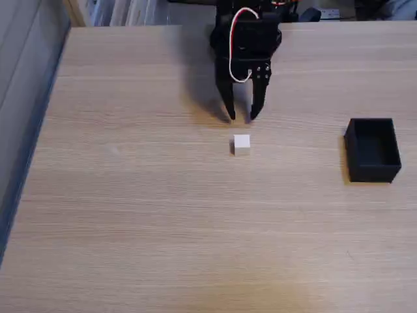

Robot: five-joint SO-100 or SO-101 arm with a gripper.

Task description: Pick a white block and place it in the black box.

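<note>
In the fixed view your white block (242,145) sits near the middle of the wooden table (130,215), squared to the table edges; as a cube it has no long axis. Your gripper (241,117) hangs just at its 12 o'clock, fingers pointing down with a narrow gap between the tips, holding nothing. The black box (372,149) stands open-topped, well apart at the block's 3 o'clock, long side running 12 to 6. Bare wood lies between them.

A light wood-grain table (130,215) fills the fixed view, evenly lit.
</note>
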